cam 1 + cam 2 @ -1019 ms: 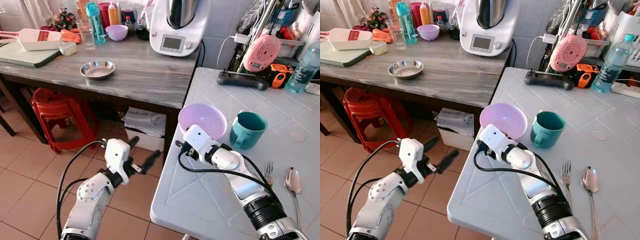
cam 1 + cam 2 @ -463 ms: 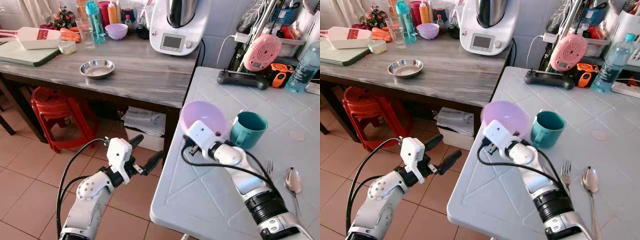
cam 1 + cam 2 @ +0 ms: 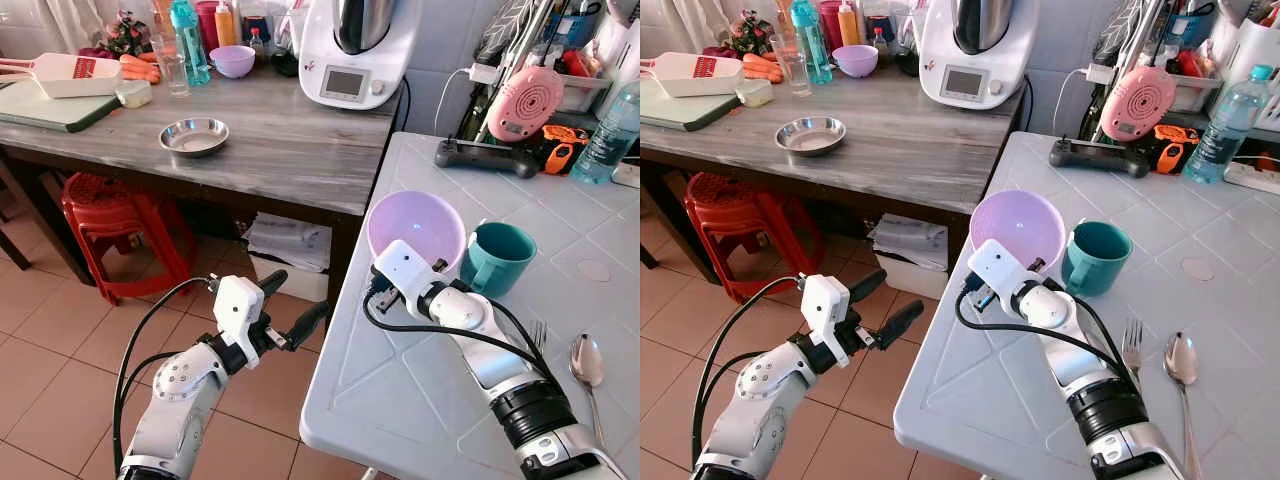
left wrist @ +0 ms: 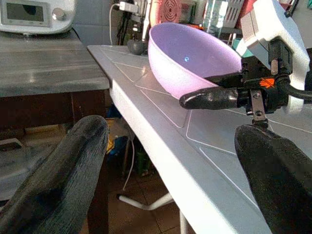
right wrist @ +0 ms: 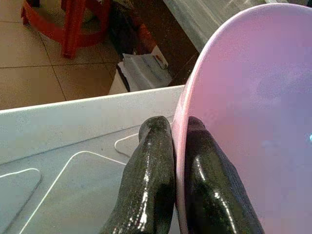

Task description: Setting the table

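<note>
A lilac bowl [image 3: 415, 227] is gripped by the right gripper [image 5: 176, 146], whose two black fingers [image 5: 148, 175] are pinched on the rim, one outside and one inside. The bowl is held tilted above the white table [image 3: 400, 400], near that table's left edge and towards its far half; in the left wrist view its underside is seen raised clear of the tabletop. A teal mug [image 3: 493, 259] stands just beside the bowl on its right. A fork [image 3: 537, 345] and a spoon [image 3: 586, 362] lie side by side near the table's right edge, well apart from the bowl, and the near left stretch of the tabletop between them and the left edge is left bare.

The left gripper [image 3: 283, 306] is held out over the tiled floor [image 3: 50, 330], off the table's left edge, with its fingers spread wide and nothing between them. Between the white table and the grey wooden counter [image 3: 270, 140] a narrow gap is left. On that counter a steel dish [image 3: 195, 137] is seen near the front edge, and a white kitchen machine [image 3: 355, 50] at its far right corner. A red stool [image 3: 125, 235] is tucked beneath it.
</note>
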Robot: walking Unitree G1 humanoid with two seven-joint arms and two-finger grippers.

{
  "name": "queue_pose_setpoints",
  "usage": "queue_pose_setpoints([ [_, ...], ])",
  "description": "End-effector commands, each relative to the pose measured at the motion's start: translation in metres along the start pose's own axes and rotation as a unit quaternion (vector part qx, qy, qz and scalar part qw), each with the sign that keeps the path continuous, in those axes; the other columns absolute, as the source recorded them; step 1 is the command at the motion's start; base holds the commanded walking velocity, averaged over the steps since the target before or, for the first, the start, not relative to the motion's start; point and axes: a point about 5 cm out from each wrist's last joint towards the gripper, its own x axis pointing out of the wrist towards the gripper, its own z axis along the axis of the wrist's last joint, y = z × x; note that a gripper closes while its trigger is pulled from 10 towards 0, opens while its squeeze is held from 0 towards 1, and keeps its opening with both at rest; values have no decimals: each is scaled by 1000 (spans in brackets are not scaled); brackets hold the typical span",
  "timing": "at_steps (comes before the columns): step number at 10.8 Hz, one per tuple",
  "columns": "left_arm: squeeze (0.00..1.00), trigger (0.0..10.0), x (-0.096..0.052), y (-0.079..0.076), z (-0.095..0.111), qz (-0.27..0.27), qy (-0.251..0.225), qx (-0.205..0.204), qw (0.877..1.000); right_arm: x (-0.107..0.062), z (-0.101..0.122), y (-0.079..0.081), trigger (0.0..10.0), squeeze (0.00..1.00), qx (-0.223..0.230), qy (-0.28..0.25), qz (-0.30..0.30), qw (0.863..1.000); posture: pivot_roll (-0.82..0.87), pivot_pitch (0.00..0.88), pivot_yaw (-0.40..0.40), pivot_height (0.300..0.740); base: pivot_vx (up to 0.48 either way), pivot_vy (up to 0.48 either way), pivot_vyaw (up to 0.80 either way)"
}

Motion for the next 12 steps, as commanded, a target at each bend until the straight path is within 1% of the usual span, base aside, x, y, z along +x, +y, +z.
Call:
queue_pose_setpoints([
  [1, 0, 10000, 3, 0, 6, -10, -5, 7, 1000, 0, 5, -6, 0, 0, -5, -5, -8, 1000, 4, 20, 2, 740, 0, 0, 0],
  [2, 0, 10000, 3, 6, 8, 29, -10, 4, 1000, -1, 8, -8, 0, 0, -6, -16, -18, 1000, 6, 20, 2, 740, 0, 0, 0],
  [3, 0, 10000, 4, 15, 7, 68, -7, 5, 998, -1, 15, -10, 0, 0, 3, -40, -35, 999, 7, 17, 3, 740, 0, 0, 0],
  [4, 0, 10000, 5, 26, 5, 119, 10, 1, 993, -3, 21, -14, 0, 0, 10, -62, -60, 996, 9, 17, 3, 740, 0, 0, 0],
  [5, 0, 10000, 5, 33, 6, 143, 13, -2, 990, -6, 24, -17, 0, 0, 24, -77, -84, 993, 9, 16, 2, 740, 0, 0, 0],
  [6, 0, 10000, 6, 38, 7, 169, 13, -3, 986, -10, 24, -22, 0, 0, 58, -96, -120, 986, 7, 14, 1, 740, 0, 0, 0],
  [7, 0, 10000, 6, 44, 10, 193, 8, 0, 981, -16, 25, -27, 0, 0, 73, -115, -150, 979, 6, 13, 0, 740, 0, 0, 0],
  [8, 0, 10000, 5, 49, 11, 211, 1, -15, 977, -20, 27, -29, 0, 0, 81, -128, -170, 974, 6, 13, 0, 740, 0, 0, 0],
  [9, 0, 10000, 6, 52, 12, 222, -1, -7, 975, -25, 30, -31, 10000, 0, 92, -142, -199, 965, 2, 11, 2, 740, 0, 0, 0],
  [10, 0, 10000, 7, 54, 13, 224, -2, -3, 975, -28, 34, -32, 10000, 0, 106, -155, -215, 958, 2, 11, 2, 740, 0, 0, 0],
  [12, 0, 10000, 9, 56, 15, 228, -8, -1, 974, -29, 35, -29, 10000, 0, 106, -160, -217, 957, -2, 15, -1, 740, 0, 0, 0],
])
